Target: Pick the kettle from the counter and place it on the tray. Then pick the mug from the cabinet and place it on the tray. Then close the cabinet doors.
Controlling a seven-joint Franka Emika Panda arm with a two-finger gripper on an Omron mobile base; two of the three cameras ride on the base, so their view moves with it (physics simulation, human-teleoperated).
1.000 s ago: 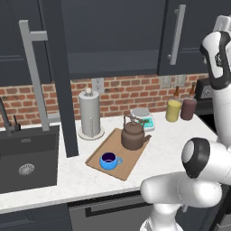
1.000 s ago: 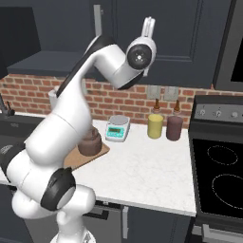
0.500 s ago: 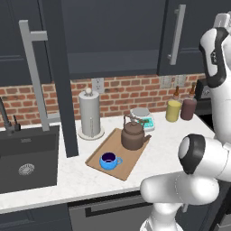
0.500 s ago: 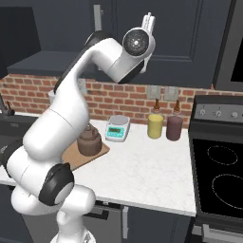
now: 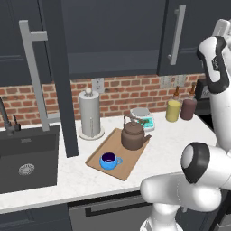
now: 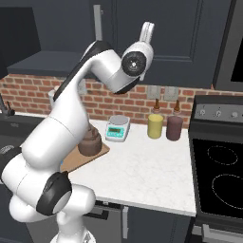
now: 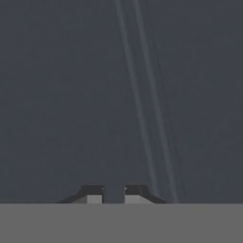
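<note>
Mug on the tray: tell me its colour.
Bright blue with a dark inside; the mug shows best in the left base view.

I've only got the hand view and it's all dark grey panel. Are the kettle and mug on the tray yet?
Observer: Yes. In the left base view the kettle stands on the tray, and the mug sits on it too, in front of the kettle.
Operator: Which cabinet doors are open?
Observer: The left door is swung out over the counter. The right door is shut.
Operator: Where is my claw?
Observer: The right base view shows the claw raised high, in front of the closed upper cabinet front.
</note>
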